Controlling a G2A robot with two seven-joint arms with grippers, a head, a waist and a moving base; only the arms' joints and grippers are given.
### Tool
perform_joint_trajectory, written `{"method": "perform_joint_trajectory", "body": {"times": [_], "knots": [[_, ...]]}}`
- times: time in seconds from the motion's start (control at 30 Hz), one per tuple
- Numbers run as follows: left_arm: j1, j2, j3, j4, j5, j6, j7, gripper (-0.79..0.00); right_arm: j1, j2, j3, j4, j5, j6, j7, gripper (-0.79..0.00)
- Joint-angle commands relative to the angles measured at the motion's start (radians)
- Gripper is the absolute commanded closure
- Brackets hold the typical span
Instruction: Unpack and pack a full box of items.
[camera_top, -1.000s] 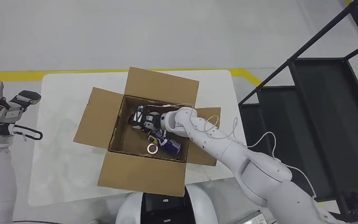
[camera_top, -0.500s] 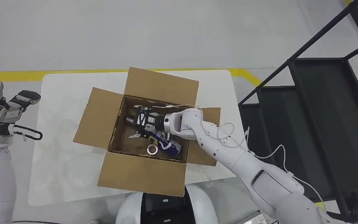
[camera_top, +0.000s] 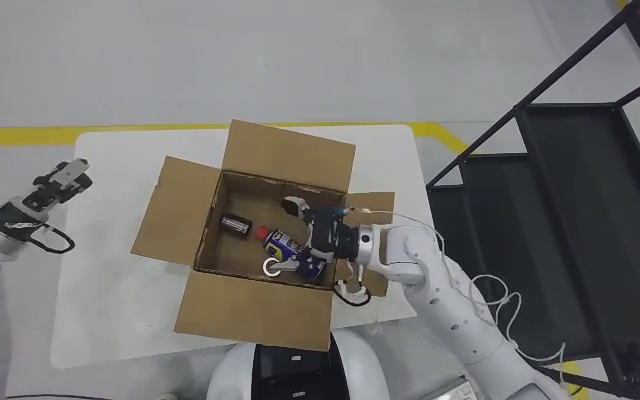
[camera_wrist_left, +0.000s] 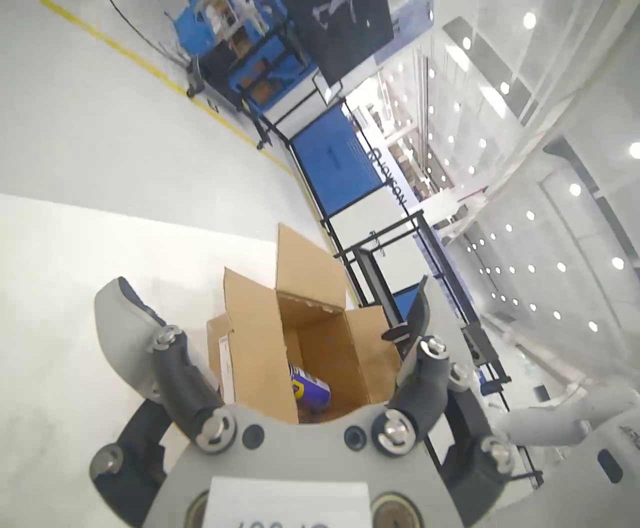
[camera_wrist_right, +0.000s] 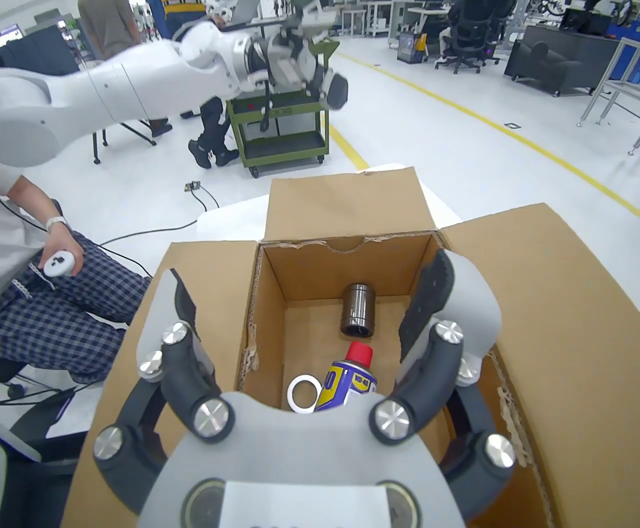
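The open cardboard box (camera_top: 290, 152) stands in the middle of the white table (camera_top: 110, 260), all four flaps folded outward. On its floor a blue and yellow spray can (camera_wrist_right: 350, 382) lies on its side, red cap pointing toward a dark metal cylinder (camera_wrist_right: 357, 307), with a white ring (camera_wrist_right: 304, 394) just beside the can. The right gripper (camera_top: 298, 237) hangs over the box with its fingers spread and holding nothing. The left gripper (camera_top: 62, 180), also spread and holding nothing, is near the table's left edge, well apart from the box.
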Motion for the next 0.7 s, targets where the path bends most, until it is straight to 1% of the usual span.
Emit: {"method": "perform_joint_trajectory", "body": {"times": [0.0, 0.43, 0.5, 0.57, 0.6, 0.67], "knots": [[-0.003, 0.001, 0.017, 0.003, -0.012, 0.004, -0.014, -0.785, -0.025, 0.005, 0.024, -0.023, 0.023, -0.001, -0.005, -0.785], [-0.003, 0.001, 0.024, 0.002, -0.027, 0.013, -0.026, -0.785, -0.025, 0.005, 0.024, -0.023, 0.023, -0.001, -0.005, -0.785], [0.005, 0.003, 0.013, -0.016, -0.011, 0.017, -0.011, -0.785, -0.025, 0.005, 0.024, -0.023, 0.023, -0.001, -0.005, -0.785], [0.02, 0.008, -0.006, -0.037, 0.037, 0.012, 0.005, -0.785, -0.039, 0.003, 0.014, -0.011, 0.078, 0.031, 0.006, -0.785], [0.025, 0.009, -0.007, -0.03, 0.056, 0.012, 0.014, -0.785, -0.039, 0.004, 0.009, -0.005, 0.12, 0.035, 0.035, -0.785], [0.019, 0.009, 0.009, 0.005, 0.082, 0.027, 0.03, -0.785, -0.04, 0.006, -0.006, 0.02, 0.279, -0.013, 0.089, -0.785]]}}
